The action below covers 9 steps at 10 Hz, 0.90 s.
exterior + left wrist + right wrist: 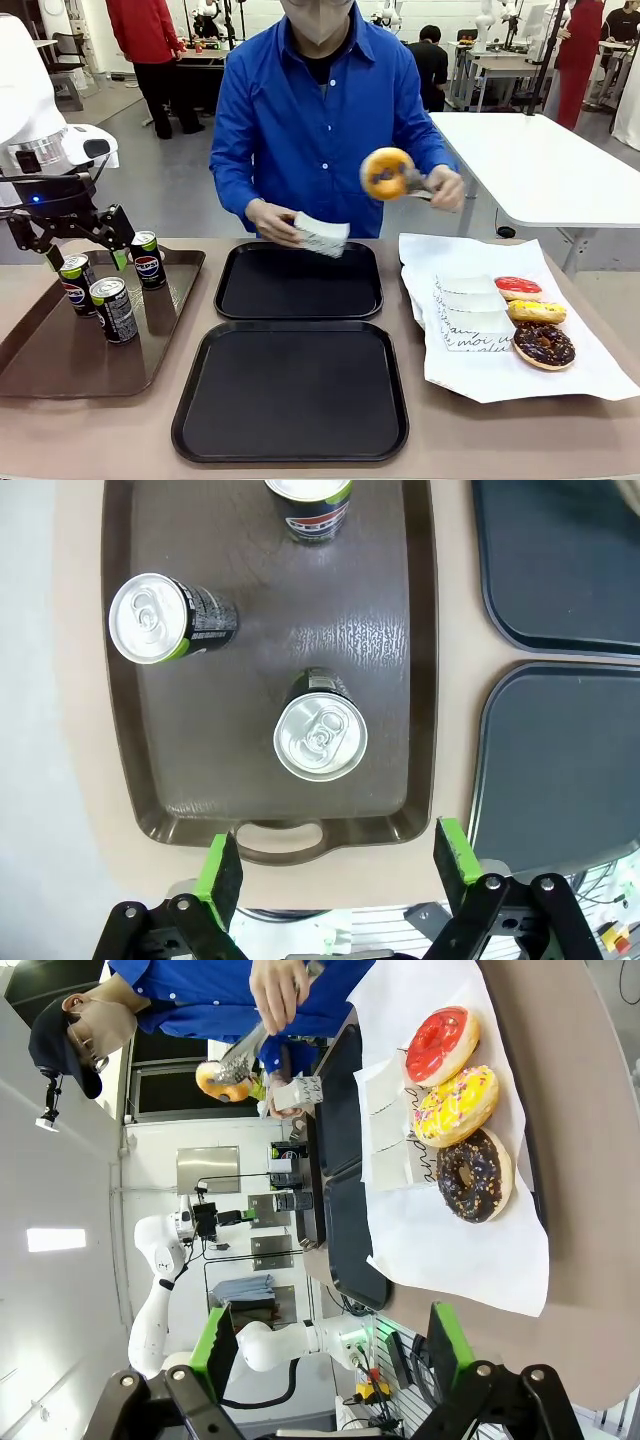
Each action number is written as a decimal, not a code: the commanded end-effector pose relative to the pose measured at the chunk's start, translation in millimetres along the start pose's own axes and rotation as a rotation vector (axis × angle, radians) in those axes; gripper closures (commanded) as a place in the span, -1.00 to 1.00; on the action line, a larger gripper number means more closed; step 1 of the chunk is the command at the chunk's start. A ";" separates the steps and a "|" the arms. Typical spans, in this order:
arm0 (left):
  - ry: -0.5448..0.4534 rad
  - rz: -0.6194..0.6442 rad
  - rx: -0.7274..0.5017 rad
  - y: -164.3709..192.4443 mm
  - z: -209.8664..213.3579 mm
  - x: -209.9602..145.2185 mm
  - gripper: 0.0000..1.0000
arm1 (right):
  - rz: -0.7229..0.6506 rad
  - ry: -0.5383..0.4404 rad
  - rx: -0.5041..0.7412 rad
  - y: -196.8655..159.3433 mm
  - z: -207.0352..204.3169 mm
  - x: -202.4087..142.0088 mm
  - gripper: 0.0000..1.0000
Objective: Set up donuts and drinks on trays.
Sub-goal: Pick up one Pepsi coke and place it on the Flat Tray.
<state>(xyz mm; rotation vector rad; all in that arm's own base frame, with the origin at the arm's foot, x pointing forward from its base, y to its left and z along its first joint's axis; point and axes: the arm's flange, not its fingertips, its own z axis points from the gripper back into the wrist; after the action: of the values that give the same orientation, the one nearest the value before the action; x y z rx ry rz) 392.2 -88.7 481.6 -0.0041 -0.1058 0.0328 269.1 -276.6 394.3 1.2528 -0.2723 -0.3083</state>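
A lab room with white tables and other people lies behind a tan tabletop (520,430). The left claw (338,860) hangs spread wide and empty above the handle end of a large brown rectangular plastic tray (400,600).

Directly ahead of it, in line with the gap between its green pads, stands a slim dark soda can with a silver top (320,738). A second can (165,620) stands farther ahead, off its left finger. A third can (310,505) is farthest ahead.

The two matte black square trays (560,780) lie beyond its right finger, bare. The right claw (330,1340) is also wide and empty. Ahead of it, on white paper (450,1250), lie a red-iced (440,1045), a yellow-iced (457,1105) and a chocolate-iced ring donut (475,1175).

The step looks like taking the nearest can. To do it well:
- Drop straight down over the nearest can.
- Close on its body below the rim.
- Keep it upright.
- Set it in a corner of a black tray so a donut box fits beside it.
- Stay clear of the person's hands (272,222), which hold a golden-glazed donut (387,172) in tongs and a small white paper box (322,235).

A red-white-blue Pepsi roundel (148,266) shows on two cans. The black script on the folded white boxes (470,315) is too cursive to read.
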 end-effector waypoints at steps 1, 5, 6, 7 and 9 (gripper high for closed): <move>0.007 0.022 -0.009 -2.4 -0.6 -4.2 -0.99 | 0.002 0.000 0.012 0.0 0.8 0.0 -1.00; 0.019 0.005 0.019 -2.2 -25.1 23.7 -0.99 | 0.002 0.000 0.012 0.0 0.8 0.0 -1.00; 0.027 0.006 0.037 -4.4 -33.3 25.1 -0.99 | 0.002 0.000 0.012 0.0 0.8 0.0 -1.00; 0.034 0.001 0.057 -5.5 -38.3 29.1 -0.99 | 0.002 0.000 0.012 0.0 0.8 0.0 -1.00; -0.007 0.003 0.086 -0.3 -43.0 34.8 -0.99 | 0.002 0.000 0.012 0.0 0.8 0.0 -1.00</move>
<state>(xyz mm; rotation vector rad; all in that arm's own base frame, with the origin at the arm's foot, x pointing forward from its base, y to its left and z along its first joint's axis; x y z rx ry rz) 425.4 -87.7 439.2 0.0422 -0.0743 0.0084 269.1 -276.7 394.3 1.2527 -0.2724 -0.3083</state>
